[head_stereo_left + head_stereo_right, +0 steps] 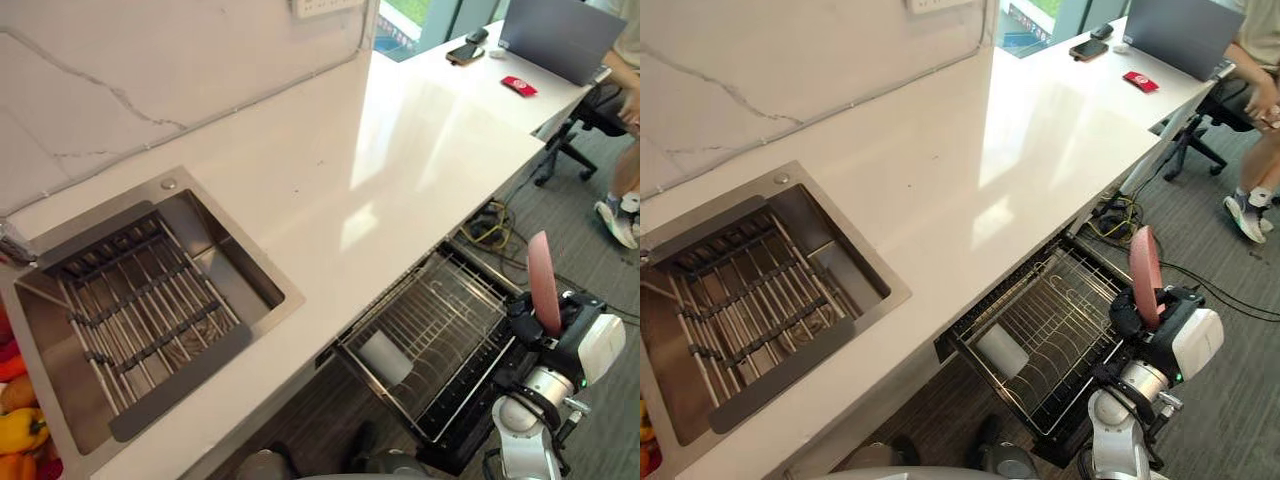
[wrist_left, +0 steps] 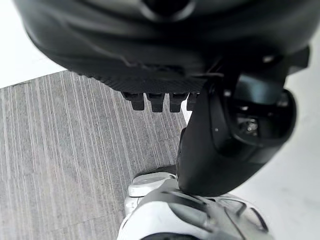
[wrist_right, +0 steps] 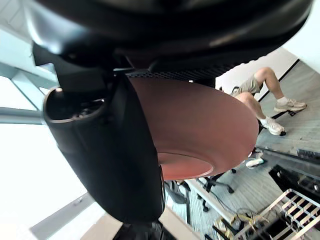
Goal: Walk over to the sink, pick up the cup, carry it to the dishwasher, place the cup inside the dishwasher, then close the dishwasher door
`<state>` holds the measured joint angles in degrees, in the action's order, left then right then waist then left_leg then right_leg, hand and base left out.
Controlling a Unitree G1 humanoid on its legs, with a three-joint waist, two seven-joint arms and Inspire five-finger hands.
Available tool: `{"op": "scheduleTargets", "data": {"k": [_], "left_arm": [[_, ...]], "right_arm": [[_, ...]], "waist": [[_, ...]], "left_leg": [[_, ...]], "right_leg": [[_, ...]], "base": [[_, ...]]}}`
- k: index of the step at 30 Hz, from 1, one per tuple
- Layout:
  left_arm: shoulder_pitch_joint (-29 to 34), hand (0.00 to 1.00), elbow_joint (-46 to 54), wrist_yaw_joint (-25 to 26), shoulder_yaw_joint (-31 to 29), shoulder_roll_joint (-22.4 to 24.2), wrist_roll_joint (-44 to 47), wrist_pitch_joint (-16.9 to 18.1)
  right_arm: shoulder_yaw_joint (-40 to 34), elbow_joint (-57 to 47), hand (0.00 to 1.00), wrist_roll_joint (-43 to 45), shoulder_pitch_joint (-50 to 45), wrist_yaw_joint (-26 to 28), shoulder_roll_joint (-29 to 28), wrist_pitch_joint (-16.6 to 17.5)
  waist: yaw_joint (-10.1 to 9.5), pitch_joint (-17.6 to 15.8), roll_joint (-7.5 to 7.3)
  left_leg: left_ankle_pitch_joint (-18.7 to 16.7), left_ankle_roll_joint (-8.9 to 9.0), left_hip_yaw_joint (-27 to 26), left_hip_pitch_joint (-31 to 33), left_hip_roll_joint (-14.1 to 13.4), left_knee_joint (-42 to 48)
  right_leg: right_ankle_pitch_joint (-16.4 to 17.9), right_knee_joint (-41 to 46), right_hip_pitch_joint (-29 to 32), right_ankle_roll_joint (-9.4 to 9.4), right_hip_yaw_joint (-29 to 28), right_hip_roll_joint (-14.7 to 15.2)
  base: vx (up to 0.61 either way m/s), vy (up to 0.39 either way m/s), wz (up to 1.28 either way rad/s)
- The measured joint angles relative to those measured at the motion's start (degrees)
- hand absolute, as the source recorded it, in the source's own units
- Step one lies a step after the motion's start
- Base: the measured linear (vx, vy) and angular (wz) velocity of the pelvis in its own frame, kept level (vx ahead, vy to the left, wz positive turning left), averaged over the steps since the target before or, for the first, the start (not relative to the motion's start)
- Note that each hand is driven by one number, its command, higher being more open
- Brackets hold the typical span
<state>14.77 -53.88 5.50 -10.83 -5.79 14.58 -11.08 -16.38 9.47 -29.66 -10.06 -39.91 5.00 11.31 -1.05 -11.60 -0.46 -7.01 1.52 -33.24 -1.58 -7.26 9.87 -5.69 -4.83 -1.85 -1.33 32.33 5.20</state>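
Broadly, a long white counter (image 1: 400,150) runs away from the robot, with a steel sink (image 1: 288,297) set into it at the robot's left and a dark slatted grid (image 1: 130,300) lying in the basin. Below the counter's near edge the dishwasher rack (image 1: 450,300) stands pulled out over grey carpet. At the counter's far end a person (image 1: 628,170) sits in an office chair beside a laptop (image 1: 560,35).

Over the rack's right side, the right hand (image 1: 527,322) is clenched on a pink plate (image 1: 544,282), thumb on one face, holding it on edge and nearly upright. Low in the rack's near corner lies what looks like a white cup (image 1: 385,358), though it is too small to be sure. The left hand (image 2: 220,135) hangs over the carpet, open and empty.
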Motion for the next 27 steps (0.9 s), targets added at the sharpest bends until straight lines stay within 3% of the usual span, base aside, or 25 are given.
{"op": "scheduleTargets", "data": {"k": [4, 8, 14, 19, 25, 26, 27], "left_arm": [[-0.4, 1.0, 0.7, -1.4, 0.1, 0.5, 0.8, -0.4], [-0.8, 1.0, 1.3, -2.0, 0.0, 0.4, 8.3, -4.4], [-2.4, 1.0, -0.1, -2.4, -0.6, 1.5, 11.4, -9.3], [-4.1, 1.0, -0.1, -3.0, -0.6, 2.0, 13.7, -10.0], [-5.3, 1.0, -0.4, -3.1, -0.4, 2.0, 17.0, -10.2], [-5.3, 1.0, -0.5, -3.1, -0.4, 2.0, 17.2, -10.2], [-5.3, 1.0, -0.5, -3.1, -0.4, 2.0, 17.5, -10.2]], "right_arm": [[2.5, 2.9, 0.0, -1.0, 1.5, 2.2, 0.2, -0.5], [3.5, 8.7, 0.0, -1.5, 5.8, 3.3, 2.9, -2.3], [4.7, 16.3, 0.0, -1.4, 11.6, 3.3, 6.5, -6.1], [5.7, 21.3, 0.0, -0.9, 18.0, 3.0, 9.9, -9.2], [6.8, 26.6, 0.0, 1.3, 21.4, 2.4, 12.7, -12.6], [6.8, 26.9, 1.0, 1.3, 21.5, 2.1, 12.9, -13.0], [6.8, 28.1, 1.0, 1.4, 21.9, 1.3, 13.1, -13.9]], "waist": [[-0.95, -1.6, 1.42], [-1.34, -4.7, 2.76], [-2.79, -8.3, 5.36], [-2.95, -12.5, 7.08], [-3.12, -14.4, 7.63], [-3.12, -14.4, 7.63], [-3.14, -14.4, 7.63]], "left_leg": [[0.3, -0.54, 1.8, 0.8, 0.7, -0.1], [0.8, -1.22, 4.4, 2.7, 1.2, 0.4], [2.1, -2.05, 7.3, 6.9, 2.0, 0.6], [3.7, -2.43, 10.8, 9.6, 2.9, 0.2], [5.9, -2.34, 13.9, 11.5, 4.2, -1.8], [6.0, -2.33, 14.0, 11.5, 4.3, -1.8], [6.0, -2.34, 14.1, 11.5, 4.4, -1.8]], "right_leg": [[-0.3, -0.1, 0.0, -0.26, 1.2, 0.7], [-0.4, -0.1, 0.4, -0.32, 3.4, 1.1], [-1.0, 0.5, 3.2, 0.03, 5.8, 1.8], [-0.7, 3.1, 6.1, 0.45, 6.8, 3.1], [-0.2, 5.5, 9.0, 0.67, 7.8, 4.7], [-0.2, 5.7, 9.1, 0.67, 7.8, 4.8], [0.0, 5.9, 9.1, 0.4, 7.8, 5.0]], "base": [[-0.06, 0.099, 0.18], [-0.06, 0.063, 0.28], [-0.03, 0.054, 0.24], [-0.04, 0.063, 0.14], [-0.06, 0.07, 0.13], [-0.07, 0.094, 0.04], [-0.06, 0.082, 0.05]]}}
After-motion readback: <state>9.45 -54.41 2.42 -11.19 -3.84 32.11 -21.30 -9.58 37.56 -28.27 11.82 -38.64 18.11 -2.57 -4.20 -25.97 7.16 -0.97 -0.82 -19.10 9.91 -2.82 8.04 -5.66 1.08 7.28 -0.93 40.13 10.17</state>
